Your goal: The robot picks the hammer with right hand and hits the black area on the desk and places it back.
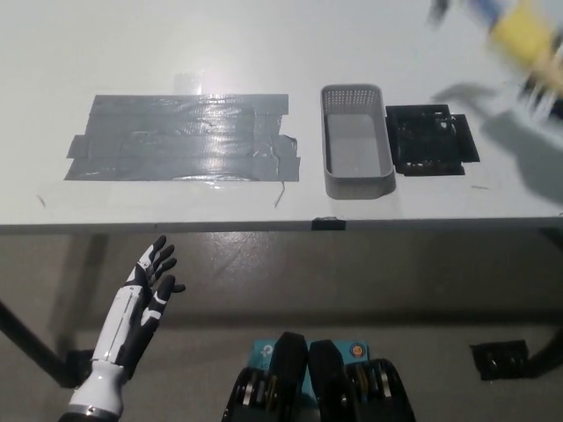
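Hammer blurred at the top right corner, above the black area

Right hand smeared — grip cannot be told; left hand spread, holding nothing, below the desk edge.

The black area at 2 o'clock is left uncovered. Its 9 o'clock side is walled by the grey basket.

You have a smooth white desk with a slight sheen. The grey tape patch is glossy and wrinkled, glaring near its middle. The grey basket looks like matt plastic, perforated along its rim. The black area reads dark, uneven, faintly shiny. Hammer too blurred to judge.
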Controlling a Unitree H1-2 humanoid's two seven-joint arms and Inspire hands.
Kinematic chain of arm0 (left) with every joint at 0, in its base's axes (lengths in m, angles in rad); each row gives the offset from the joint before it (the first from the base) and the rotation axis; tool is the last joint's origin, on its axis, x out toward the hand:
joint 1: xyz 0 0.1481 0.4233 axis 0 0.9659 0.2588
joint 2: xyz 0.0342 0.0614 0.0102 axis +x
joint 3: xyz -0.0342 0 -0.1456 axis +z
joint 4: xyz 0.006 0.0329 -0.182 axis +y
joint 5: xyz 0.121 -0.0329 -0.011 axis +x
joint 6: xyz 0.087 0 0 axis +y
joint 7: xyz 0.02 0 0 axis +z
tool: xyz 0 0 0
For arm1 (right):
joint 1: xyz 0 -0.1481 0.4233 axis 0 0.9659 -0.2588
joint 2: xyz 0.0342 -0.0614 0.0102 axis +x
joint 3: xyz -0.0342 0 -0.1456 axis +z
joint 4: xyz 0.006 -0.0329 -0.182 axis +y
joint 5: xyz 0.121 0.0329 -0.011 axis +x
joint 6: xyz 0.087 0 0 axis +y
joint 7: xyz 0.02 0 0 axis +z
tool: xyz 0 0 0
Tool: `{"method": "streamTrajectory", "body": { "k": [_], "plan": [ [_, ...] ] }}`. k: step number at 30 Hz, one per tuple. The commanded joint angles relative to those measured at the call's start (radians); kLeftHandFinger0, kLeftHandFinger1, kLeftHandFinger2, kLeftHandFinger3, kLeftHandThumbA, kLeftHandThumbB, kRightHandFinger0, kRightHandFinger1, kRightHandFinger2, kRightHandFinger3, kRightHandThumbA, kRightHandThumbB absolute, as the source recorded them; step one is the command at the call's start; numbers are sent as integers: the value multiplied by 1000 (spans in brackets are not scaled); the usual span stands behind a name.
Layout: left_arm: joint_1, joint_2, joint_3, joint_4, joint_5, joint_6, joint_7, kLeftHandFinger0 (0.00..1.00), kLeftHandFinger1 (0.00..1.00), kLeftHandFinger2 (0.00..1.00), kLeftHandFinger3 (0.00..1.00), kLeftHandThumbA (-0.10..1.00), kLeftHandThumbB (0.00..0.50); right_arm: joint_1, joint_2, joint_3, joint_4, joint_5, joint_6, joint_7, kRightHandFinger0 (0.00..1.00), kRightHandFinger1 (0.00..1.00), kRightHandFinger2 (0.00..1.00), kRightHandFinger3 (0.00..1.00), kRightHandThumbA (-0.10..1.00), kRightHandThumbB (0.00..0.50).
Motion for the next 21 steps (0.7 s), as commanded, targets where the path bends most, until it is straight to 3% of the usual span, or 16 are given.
{"method": "streamTrajectory", "body": {
  "k": [1, 2, 4, 7, 11, 21],
  "plan": [
    [-1, 16, 7, -37, -2, -37, 1, 752, 942, 1000, 1000, 911, 1, -19, -61, 66, 16, -112, -139, -50, 149, 578, 895, 975, -100, 128],
    [-3, 17, 8, -38, -4, -33, 0, 753, 944, 1000, 1000, 905, 0, -17, -66, 85, 41, -121, -164, -56, 156, 617, 971, 1000, -100, 124],
    [0, 19, 9, -42, 0, -29, -1, 759, 950, 1000, 1000, 916, 0, -11, -75, 119, 72, -142, -180, -56, 142, 641, 1000, 1000, -100, 130],
    [-1, 19, 13, -41, -1, -25, 2, 760, 949, 1000, 1000, 921, 7, -10, -78, 134, 100, -147, -198, -56, 155, 696, 1000, 1000, -100, 131],
    [1, 19, 15, -36, -2, -36, 0, 756, 946, 1000, 1000, 924, 0, -15, -87, 138, 113, -150, -212, -47, 132, 659, 956, 1000, -100, 146],
    [4, 18, 17, -49, -3, -21, -3, 754, 951, 1000, 1000, 932, 0, -58, -88, 78, 76, -135, -197, -48, 206, 705, 987, 1000, -100, 107]
  ]
}}
